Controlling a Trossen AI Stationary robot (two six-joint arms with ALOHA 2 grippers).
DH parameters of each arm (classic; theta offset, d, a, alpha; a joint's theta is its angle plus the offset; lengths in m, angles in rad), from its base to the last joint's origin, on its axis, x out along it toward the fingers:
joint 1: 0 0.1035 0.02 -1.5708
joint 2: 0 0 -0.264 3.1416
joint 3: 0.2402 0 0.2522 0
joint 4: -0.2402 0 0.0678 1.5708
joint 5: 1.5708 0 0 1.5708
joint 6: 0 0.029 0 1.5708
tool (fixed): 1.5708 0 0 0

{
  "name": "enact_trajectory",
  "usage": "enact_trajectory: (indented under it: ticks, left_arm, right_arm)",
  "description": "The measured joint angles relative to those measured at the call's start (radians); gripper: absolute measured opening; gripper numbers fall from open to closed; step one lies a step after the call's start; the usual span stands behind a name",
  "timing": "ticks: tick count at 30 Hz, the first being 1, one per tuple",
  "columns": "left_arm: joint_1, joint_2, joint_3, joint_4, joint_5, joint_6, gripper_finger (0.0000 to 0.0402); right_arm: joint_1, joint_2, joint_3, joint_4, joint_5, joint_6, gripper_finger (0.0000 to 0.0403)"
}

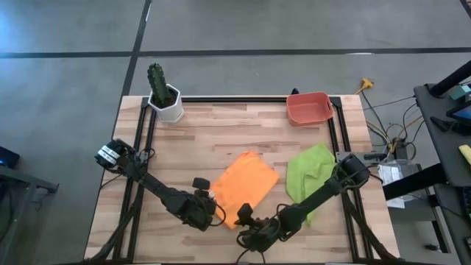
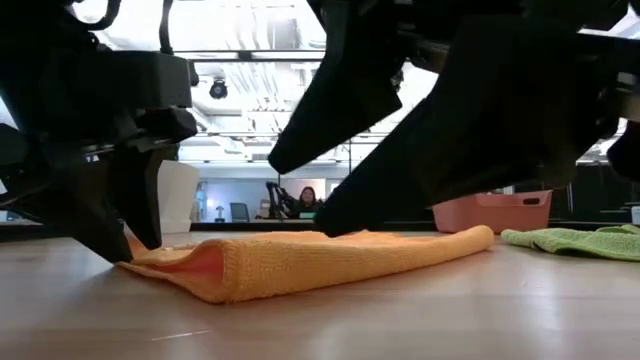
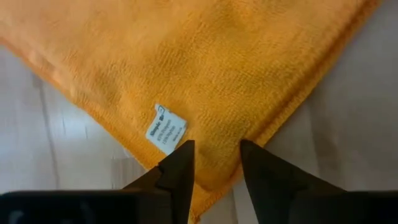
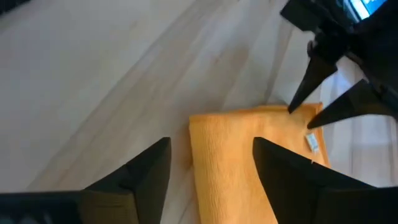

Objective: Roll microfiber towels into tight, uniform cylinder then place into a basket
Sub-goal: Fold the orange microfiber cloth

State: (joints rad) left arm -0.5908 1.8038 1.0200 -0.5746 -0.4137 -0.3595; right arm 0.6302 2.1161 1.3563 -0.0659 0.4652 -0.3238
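Two dark grippers work the near edge of a folded bright orange microfiber towel [image 1: 246, 187] on the wooden table [image 1: 221, 125]. Left gripper [image 3: 216, 163], fingers parted, straddles one corner; right gripper [image 4: 211, 163], spread wide and holding nothing, faces the neighbouring corner. Judged from above, the towel lies diagonally, just ahead of both, its fold between them. Crumpled lime green towel [image 1: 310, 171] waits beside; small salmon-red plastic basket [image 1: 308, 109] sits well behind.

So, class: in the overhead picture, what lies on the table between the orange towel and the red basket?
Only bare wooden table lies between the orange towel and the basket; the high view shows it.
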Motion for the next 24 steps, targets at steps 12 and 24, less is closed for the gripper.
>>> enact_trajectory:
  ticks: [12, 24]
  left_arm:
    - [-0.034, -0.003, 0.030, 0.019, 0.085, -0.112, 0.0128]
    - [-0.068, -0.003, 0.029, 0.052, 0.128, -0.291, 0.0128]
  right_arm:
    - [-0.008, 0.078, 0.007, 0.072, 0.000, -0.055, 0.0198]
    - [-0.014, 0.079, 0.002, 0.070, -0.123, -0.017, 0.0132]
